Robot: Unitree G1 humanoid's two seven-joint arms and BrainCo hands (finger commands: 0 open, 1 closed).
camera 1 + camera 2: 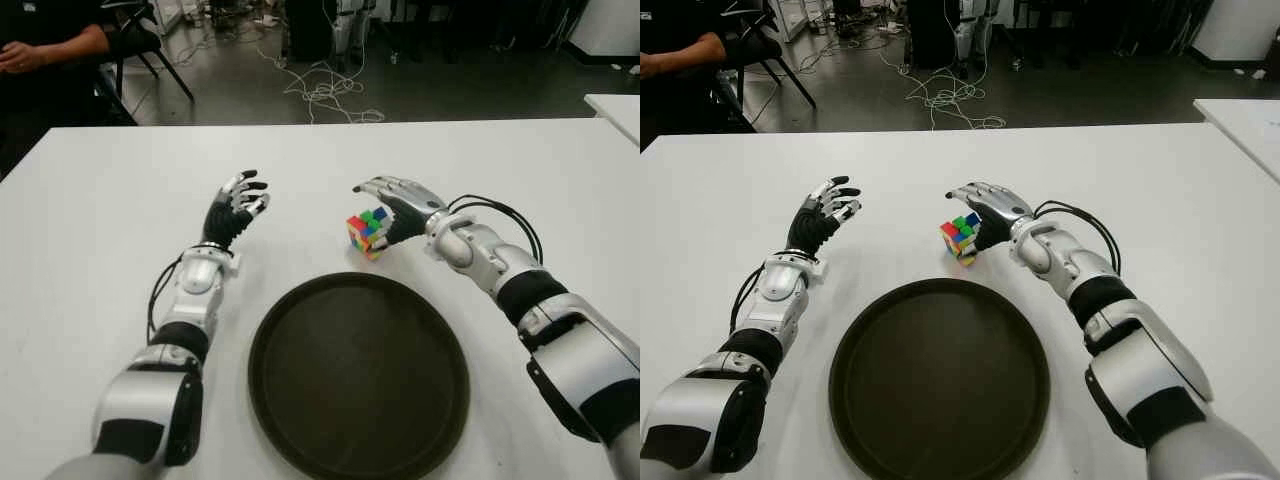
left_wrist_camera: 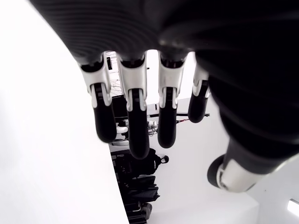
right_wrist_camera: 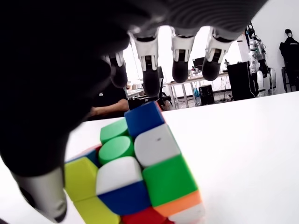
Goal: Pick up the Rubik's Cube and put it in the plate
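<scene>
Cube: multicoloured plastic Rubik's Cube point(image 1: 368, 233) on white worktop point(image 1: 110, 200), just beyond round dark plate point(image 1: 358, 375).
Right hand point(image 1: 400, 205): nearer; fingers point(image 3: 150, 79) spread over cube, unclosed.
Left hand point(image 1: 232, 212): left of cube, loosely open, empty.

The right hand point(image 1: 395, 205) reaches forward and inward from the right arm point(image 1: 560, 335), palm down, its fingers point(image 3: 150, 74) spread and arched, the thumb point(image 3: 44, 191) hanging below them; nothing is clasped between them. The left hand point(image 1: 235, 208) is raised off to the left, wrist cocked upward, its fingers point(image 2: 135, 121) loosely extended side by side and empty; the left arm point(image 1: 175, 340) runs straight forward from the shoulder, forearm low, black cable looping beside the wrist.
</scene>
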